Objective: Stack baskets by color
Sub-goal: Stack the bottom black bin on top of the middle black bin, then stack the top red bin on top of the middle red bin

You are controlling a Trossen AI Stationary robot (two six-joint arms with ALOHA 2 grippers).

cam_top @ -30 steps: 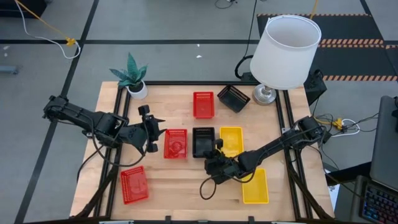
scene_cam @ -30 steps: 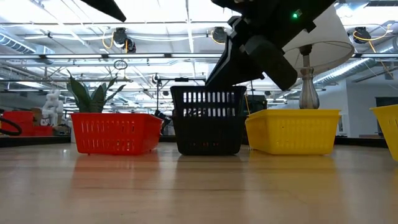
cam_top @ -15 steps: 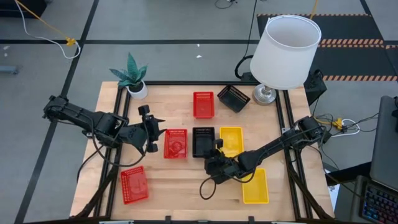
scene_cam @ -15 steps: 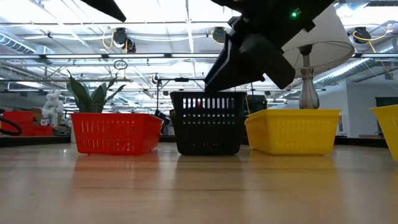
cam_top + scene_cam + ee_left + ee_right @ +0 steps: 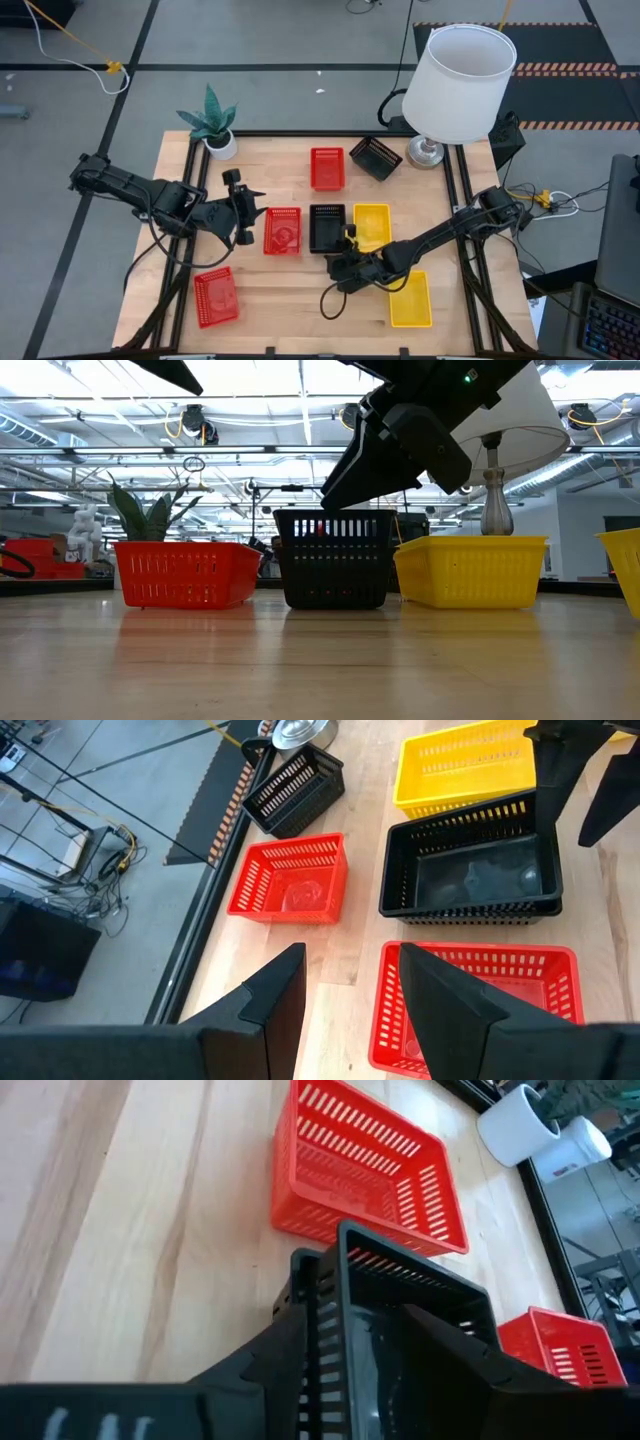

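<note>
Right gripper (image 5: 343, 258) spread open astride the black mesh-lattice plastic basket (image 5: 327, 228).
That basket sits mid-table (image 5: 280, 300), nested on another, between red and yellow ones; left gripper (image 5: 243, 206) hovers part-open nearby.

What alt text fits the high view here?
Seen from above, the right gripper hangs open at the near edge of a stacked black basket between a red basket and a yellow basket; the left gripper waits beside the red one.
</note>
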